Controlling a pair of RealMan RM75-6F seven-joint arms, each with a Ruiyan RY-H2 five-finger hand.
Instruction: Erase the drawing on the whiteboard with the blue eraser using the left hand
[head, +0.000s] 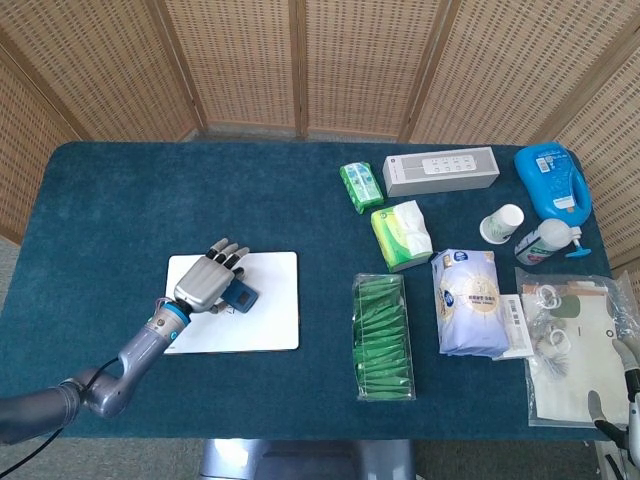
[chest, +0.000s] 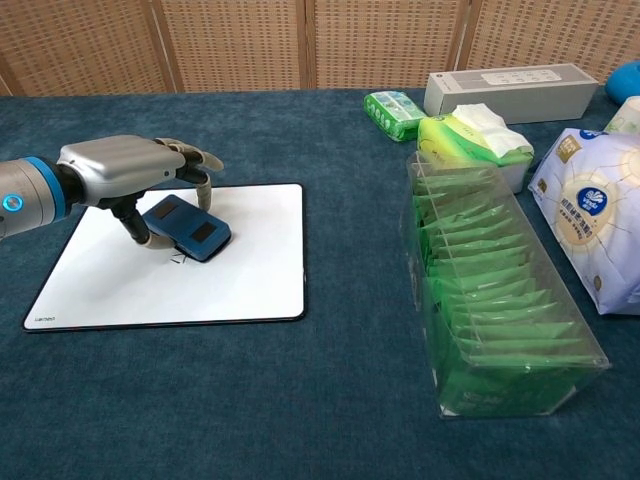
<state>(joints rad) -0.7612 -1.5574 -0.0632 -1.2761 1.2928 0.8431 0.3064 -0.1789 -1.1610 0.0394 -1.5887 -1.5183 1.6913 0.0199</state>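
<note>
1. The left hand (chest: 130, 170) grips the flat blue rectangular eraser (chest: 187, 228) on the white rectangular whiteboard (chest: 255, 265), mid-wipe.
2. Next: sweep over the faint dark mark (chest: 178, 259) just beside it.

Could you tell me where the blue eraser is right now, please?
In both views the eraser lies on the whiteboard, at the table's left, held by the left robot hand.

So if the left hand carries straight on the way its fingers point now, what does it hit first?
The left hand points up and right across the whiteboard. Beyond the board's far edge the way looks free over bare blue cloth; the green packet lies far along roughly that line, though depth is unclear.
</note>
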